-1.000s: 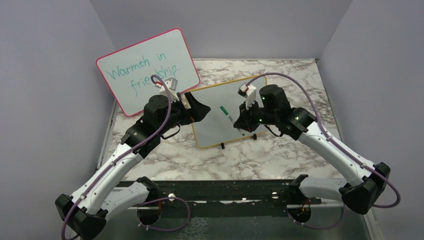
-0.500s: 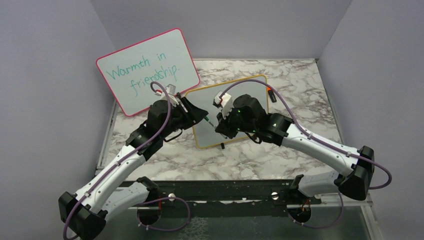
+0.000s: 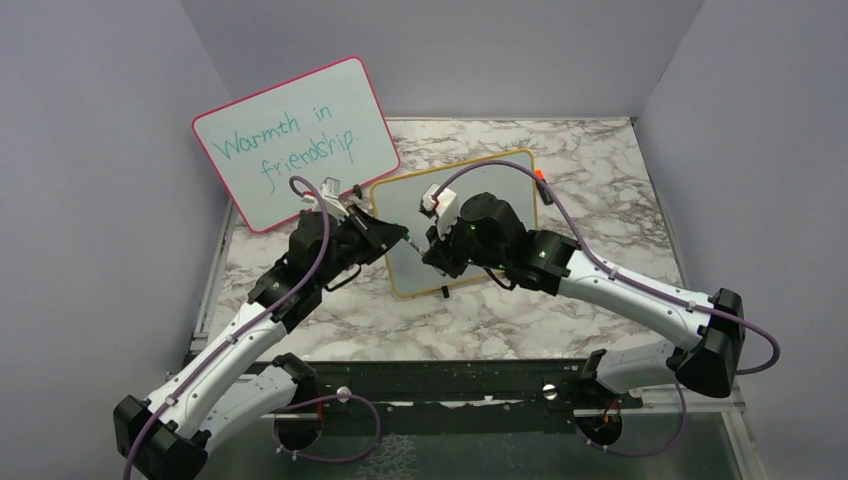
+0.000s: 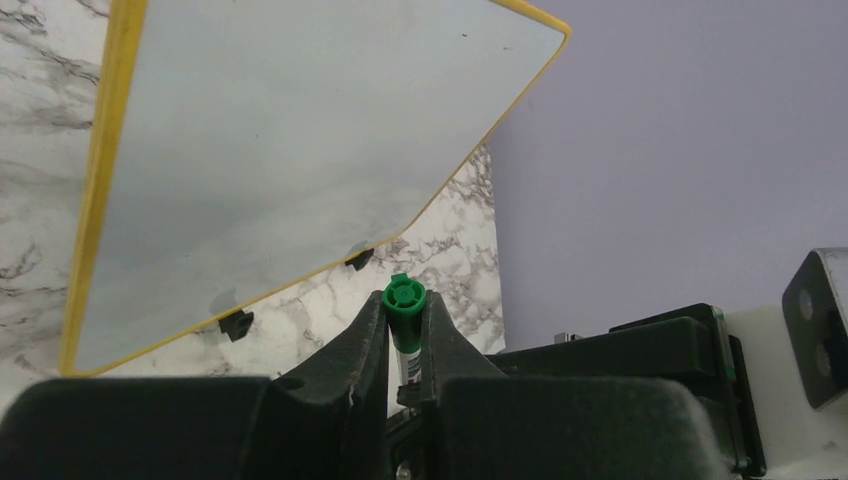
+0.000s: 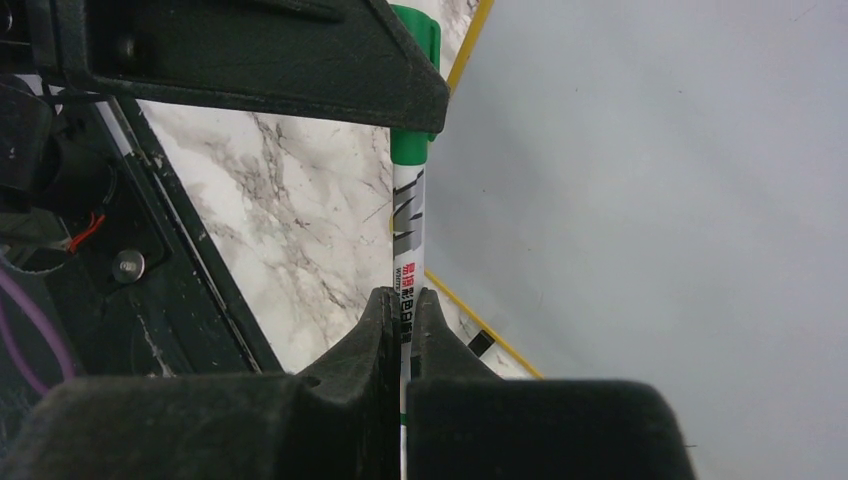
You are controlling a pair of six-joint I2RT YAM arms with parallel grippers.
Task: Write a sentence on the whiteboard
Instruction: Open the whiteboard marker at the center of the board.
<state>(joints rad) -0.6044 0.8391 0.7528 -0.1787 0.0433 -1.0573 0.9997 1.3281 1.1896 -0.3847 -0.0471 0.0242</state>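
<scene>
1. Your left fingers (image 3: 398, 236) are closed tight on the green cap (image 4: 404, 296) of the marker (image 5: 408, 230).
2. Your right fingers (image 3: 431, 252) are closed on the marker too, just beside the left ones.
3. The whiteboard (image 3: 510, 180) stands propped on the bench (image 3: 600, 170), and the marker is held over its left edge.

robot lab booth: plain lavender walls (image 3: 90, 200) boxing in a marble-print table (image 3: 450, 330)
</scene>
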